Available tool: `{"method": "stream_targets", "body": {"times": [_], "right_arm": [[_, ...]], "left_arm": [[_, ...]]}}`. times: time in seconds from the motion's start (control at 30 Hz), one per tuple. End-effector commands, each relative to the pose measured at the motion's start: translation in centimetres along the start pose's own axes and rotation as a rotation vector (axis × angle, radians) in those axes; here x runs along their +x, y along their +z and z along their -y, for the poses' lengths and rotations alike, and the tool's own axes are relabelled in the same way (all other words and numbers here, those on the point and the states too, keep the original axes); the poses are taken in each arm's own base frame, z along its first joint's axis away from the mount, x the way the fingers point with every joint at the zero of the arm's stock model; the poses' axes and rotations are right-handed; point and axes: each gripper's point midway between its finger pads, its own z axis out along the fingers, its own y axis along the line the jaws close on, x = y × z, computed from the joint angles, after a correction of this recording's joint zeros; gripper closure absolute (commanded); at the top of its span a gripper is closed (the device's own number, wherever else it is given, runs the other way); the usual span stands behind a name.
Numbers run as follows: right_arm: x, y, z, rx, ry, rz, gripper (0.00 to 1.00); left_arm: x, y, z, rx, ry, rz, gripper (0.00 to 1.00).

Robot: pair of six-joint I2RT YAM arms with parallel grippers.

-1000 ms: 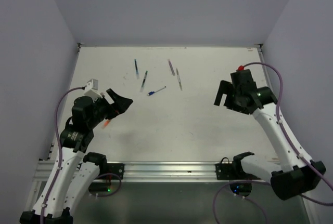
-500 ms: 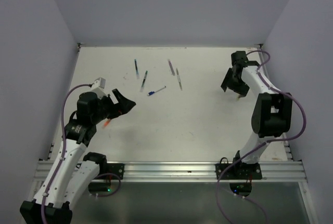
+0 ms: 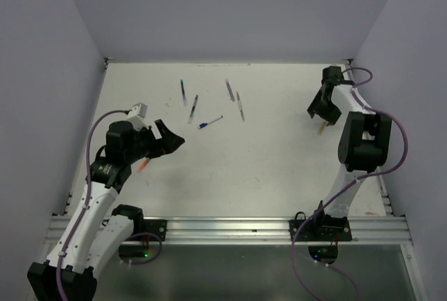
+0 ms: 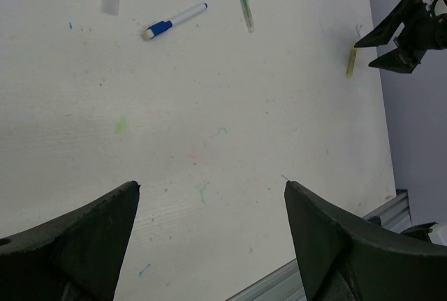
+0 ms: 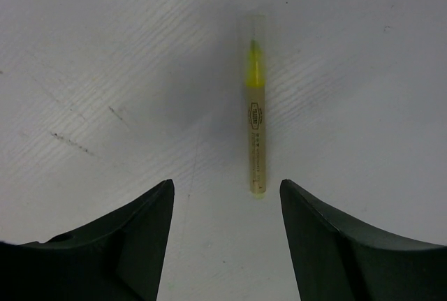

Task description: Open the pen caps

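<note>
Two arms stand on black bases bolted to the rail (image 3: 230,230). The left arm (image 3: 87,203), above the rail's left end, has white link shells and black joint housings; the right arm (image 3: 363,144), above its right end, is built alike. A purple cable loops along each arm down to the rail. Small green lights glow just below the rail under each base. The left gripper (image 3: 174,137) and right gripper (image 3: 320,116) are matte black with broad wedge-shaped fingers (image 4: 84,238). A pale block caps the left wrist, far from the rail.
</note>
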Motion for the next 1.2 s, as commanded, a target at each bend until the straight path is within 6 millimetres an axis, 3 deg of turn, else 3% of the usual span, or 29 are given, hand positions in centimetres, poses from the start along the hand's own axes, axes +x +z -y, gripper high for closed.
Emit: {"method": "stream_targets", "body": {"times": [0.0, 0.2, 0.4, 0.53, 0.57, 0.67, 0.73, 0.77, 0.83, 0.9, 0.97, 1.0, 1.03, 1.07, 1.13, 1.17], "right_arm": [[-0.5, 1.1, -0.3, -0.026, 0.002, 0.012, 0.34], [1.2, 3.6, 0.3, -0.003, -0.004, -0.036, 0.37], [2.3, 4.3, 0.7, -0.006, -0.004, -0.057, 0.48], [3.5, 4.9, 0.7, -0.025, -0.002, -0.077, 0.72], [3.8, 5.2, 0.5, -0.033, -0.006, -0.081, 0.86], [4.4, 4.9, -0.6, -0.075, -0.051, -0.083, 1.0], [4.1, 3.0, -1.6, -0.094, -0.107, -0.032, 1.0], [4.7, 1.2, -3.7, -0.111, -0.176, 0.006, 1.0], [4.4, -2.5, -4.7, -0.109, -0.231, 0.084, 1.0], [6.2, -7.3, -8.1, -0.24, -0.288, 0.129, 1.0], [10.0, -11.1, -11.5, -0.394, -0.372, 0.117, 1.0], [11.8, -12.2, -12.0, -0.441, -0.405, 0.102, 1.0], [13.3, -15.1, -13.3, -0.573, -0.427, 0.095, 1.0], [16.4, -16.3, -13.9, -0.637, -0.49, 0.069, 1.0], [18.8, -20.1, -14.7, -0.802, -0.518, 0.074, 1.0], [22.3, -20.7, -14.5, -0.872, -0.58, 0.012, 1.0]], "left_arm": [[-0.3, 0.2, 1.4, 0.075, 0.047, -0.001, 0.12], [-0.2, 0.6, 1.3, 0.085, 0.053, -0.006, 0.13], [0.0, 0.7, 1.0, 0.072, 0.063, -0.017, 0.13], [0.3, 0.7, 0.8, 0.07, 0.072, -0.022, 0.15], [0.4, 0.7, 0.8, 0.076, 0.079, -0.027, 0.16], [0.8, 0.8, 1.2, 0.113, 0.092, -0.048, 0.18], [1.0, 0.9, 2.2, 0.175, 0.108, -0.065, 0.21], [1.2, 1.1, 2.4, 0.193, 0.113, -0.079, 0.22], [1.2, 1.3, 3.2, 0.25, 0.115, -0.086, 0.26], [2.2, 1.6, 4.1, 0.325, 0.075, -0.136, 0.3], [2.1, 2.2, 5.2, 0.389, 0.03, -0.147, 0.32], [2.3, 2.4, 5.5, 0.409, 0.016, -0.156, 0.32], [2.4, 2.5, 6.3, 0.446, 0.019, -0.166, 0.32], [2.2, 3.0, 6.7, 0.459, 0.001, -0.17, 0.32], [1.9, 3.4, 7.0, 0.453, -0.015, -0.171, 0.32], [1.8, 3.8, 6.9, 0.436, -0.051, -0.176, 0.32]]}}
